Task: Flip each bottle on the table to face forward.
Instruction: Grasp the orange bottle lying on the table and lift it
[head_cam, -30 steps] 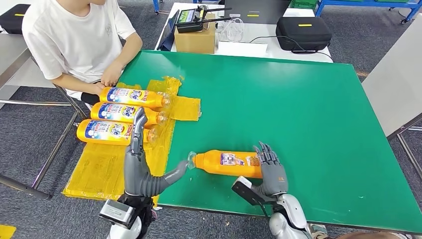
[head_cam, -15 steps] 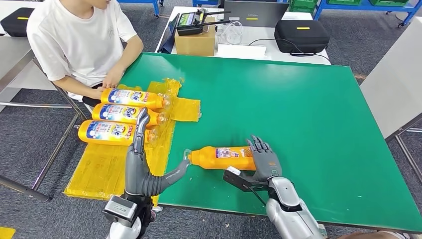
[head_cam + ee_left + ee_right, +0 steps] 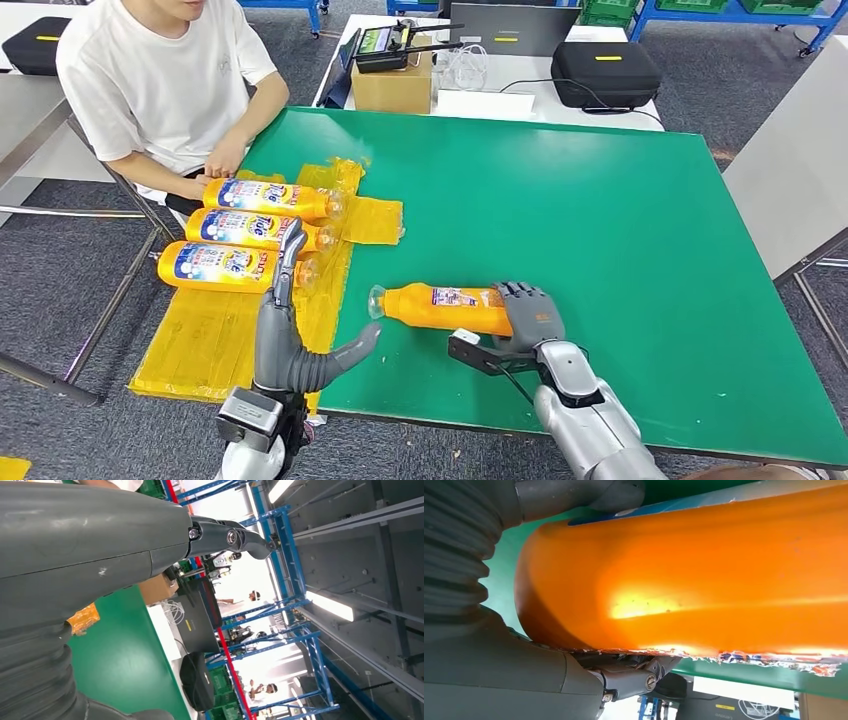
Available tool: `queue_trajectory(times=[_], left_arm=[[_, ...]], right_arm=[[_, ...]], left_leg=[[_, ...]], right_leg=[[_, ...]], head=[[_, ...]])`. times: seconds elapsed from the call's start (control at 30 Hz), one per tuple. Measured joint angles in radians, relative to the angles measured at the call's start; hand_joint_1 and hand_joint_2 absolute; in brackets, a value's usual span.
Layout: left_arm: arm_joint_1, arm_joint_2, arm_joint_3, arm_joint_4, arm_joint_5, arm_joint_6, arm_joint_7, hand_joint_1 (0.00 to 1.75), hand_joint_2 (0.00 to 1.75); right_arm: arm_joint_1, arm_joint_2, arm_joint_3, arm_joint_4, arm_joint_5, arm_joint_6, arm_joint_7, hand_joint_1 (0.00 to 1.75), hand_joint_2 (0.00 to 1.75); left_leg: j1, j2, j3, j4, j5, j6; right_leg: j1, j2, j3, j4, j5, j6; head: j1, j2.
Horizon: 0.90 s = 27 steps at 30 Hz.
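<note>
Head view, right hand (image 3: 528, 312) gripping glossy orange bottle (image 3: 440, 306), left hand (image 3: 290, 330) spread, empty

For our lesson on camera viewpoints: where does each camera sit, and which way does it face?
Head view: high, facing down at the green table; both arms show.
Left wrist view: behind the left hand, facing across the table toward the ceiling.
Right wrist view: behind the right hand, close against the orange bottle.
Shared: head and right wrist views show that bottle.
</note>
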Motion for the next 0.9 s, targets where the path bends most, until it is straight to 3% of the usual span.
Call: queue_trajectory(times=[0.13, 0.27, 0.5, 0.67, 0.9], left_arm=[[-0.001, 0.000, 0.008, 0.008, -0.001, 0.006, 0.004, 0.00, 1.75], [-0.001, 0.000, 0.013, 0.015, 0.011, -0.010, 0.012, 0.00, 1.75], [-0.001, -0.011, 0.023, 0.082, 0.220, -0.226, 0.221, 0.00, 1.75], [-0.006, -0.037, 0.043, 0.170, 0.241, -0.205, 0.229, 0.00, 1.75], [-0.013, -0.051, 0.054, 0.220, 0.257, -0.202, 0.229, 0.00, 1.75]], right_arm=[[-0.007, 0.003, 0.002, 0.024, -0.001, -0.003, -0.006, 1.75, 1.75], [0.004, 0.006, 0.002, 0.029, -0.027, -0.065, -0.051, 1.75, 1.75], [0.123, 0.007, -0.022, -0.056, -0.099, -0.241, -0.134, 1.75, 1.75], [0.229, 0.020, -0.064, -0.134, -0.182, -0.395, -0.224, 1.75, 1.75], [0.276, 0.031, -0.089, -0.176, -0.212, -0.420, -0.250, 1.75, 1.75]], left_leg=[[0.000, 0.000, 0.002, 0.000, 0.000, 0.000], [0.000, 0.000, 0.002, 0.000, 0.000, 0.000], [0.000, -0.001, -0.002, 0.000, 0.000, 0.000], [0.000, -0.002, -0.009, 0.000, 0.000, 0.000], [0.000, -0.002, -0.011, 0.000, 0.000, 0.000]], right_leg=[[0.000, 0.000, 0.001, 0.000, 0.000, 0.000], [0.000, 0.000, 0.002, 0.000, 0.000, 0.000], [0.000, -0.001, -0.001, 0.000, 0.000, 0.000], [0.000, -0.002, -0.007, 0.000, 0.000, 0.000], [0.000, -0.002, -0.009, 0.000, 0.000, 0.000]], head=[[0.000, 0.000], [0.000, 0.000], [0.000, 0.000], [0.000, 0.000], [0.000, 0.000]])
